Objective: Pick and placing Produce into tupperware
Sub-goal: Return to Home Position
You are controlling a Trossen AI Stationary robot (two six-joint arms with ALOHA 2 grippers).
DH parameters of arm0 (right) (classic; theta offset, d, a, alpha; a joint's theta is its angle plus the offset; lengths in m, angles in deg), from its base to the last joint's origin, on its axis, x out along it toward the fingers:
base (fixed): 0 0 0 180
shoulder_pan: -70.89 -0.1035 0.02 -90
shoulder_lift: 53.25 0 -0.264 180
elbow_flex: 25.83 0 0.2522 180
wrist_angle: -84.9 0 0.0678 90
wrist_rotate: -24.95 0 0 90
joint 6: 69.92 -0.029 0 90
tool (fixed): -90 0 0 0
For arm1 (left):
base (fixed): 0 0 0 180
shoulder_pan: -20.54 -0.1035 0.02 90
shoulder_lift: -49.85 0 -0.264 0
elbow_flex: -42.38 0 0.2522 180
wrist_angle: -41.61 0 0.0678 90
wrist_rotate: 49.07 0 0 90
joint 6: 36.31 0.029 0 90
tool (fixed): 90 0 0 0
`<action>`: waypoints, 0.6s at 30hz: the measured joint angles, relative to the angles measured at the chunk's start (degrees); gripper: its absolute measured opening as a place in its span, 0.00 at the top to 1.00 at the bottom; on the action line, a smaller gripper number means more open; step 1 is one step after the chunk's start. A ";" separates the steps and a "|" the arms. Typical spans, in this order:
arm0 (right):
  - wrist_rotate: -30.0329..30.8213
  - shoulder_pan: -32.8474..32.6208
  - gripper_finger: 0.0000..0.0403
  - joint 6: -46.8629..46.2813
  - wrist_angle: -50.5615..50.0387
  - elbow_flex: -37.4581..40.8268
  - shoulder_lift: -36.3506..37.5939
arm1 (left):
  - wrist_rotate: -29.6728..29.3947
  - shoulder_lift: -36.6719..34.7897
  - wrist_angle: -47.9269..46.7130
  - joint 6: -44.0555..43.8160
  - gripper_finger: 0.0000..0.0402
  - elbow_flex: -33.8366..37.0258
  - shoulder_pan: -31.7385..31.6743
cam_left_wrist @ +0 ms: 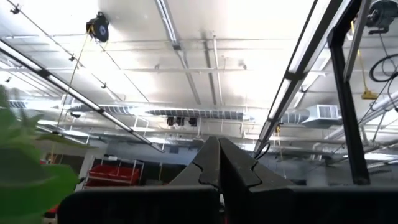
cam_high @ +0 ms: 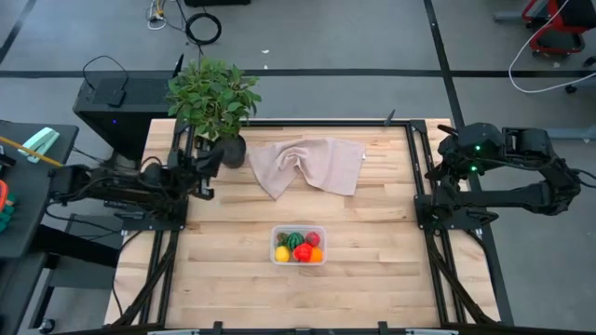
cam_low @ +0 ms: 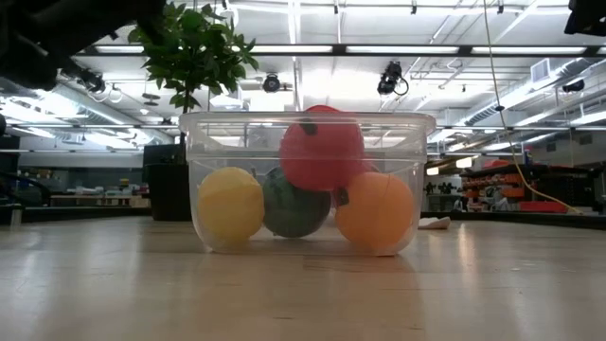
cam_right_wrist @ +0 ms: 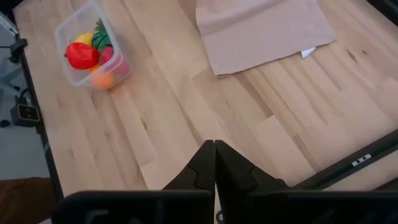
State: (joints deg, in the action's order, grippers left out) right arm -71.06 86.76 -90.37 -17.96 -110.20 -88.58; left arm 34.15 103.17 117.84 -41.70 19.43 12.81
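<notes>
At the worktop's [cam_high: 372,274] side edges, left gripper [cam_left_wrist: 219,148] and right gripper [cam_right_wrist: 215,148], both pinched shut on nothing. Just front of the worktop's middle, tupperware [cam_low: 227,142] with all produce [cam_high: 300,247] inside. Could lose the perched red piece [cam_low: 322,150] if jolted.

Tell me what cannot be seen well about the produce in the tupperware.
Second red piece: low view, mostly hidden behind the front red piece and orange piece.
Dark green piece: low view, partly covered by its neighbours.
Each piece's kind: high view, too small inside the tupperware.
</notes>
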 joint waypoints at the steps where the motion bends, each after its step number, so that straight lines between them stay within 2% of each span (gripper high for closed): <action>1: -0.01 0.00 0.97 0.04 -0.01 0.00 0.00 | -0.01 -1.22 -0.02 0.01 0.99 0.94 0.00; 12: -0.01 0.00 0.97 -0.39 0.00 -0.02 0.00 | -5.18 -11.59 -0.11 5.09 0.99 8.70 0.00; 18: -0.01 0.00 0.98 -0.39 -0.02 -0.02 0.02 | -5.20 -14.23 -1.20 10.26 0.99 8.70 0.07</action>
State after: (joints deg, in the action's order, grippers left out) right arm -71.07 86.76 -90.76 -17.98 -110.22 -88.56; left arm 28.95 88.95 116.64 -31.43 28.13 12.88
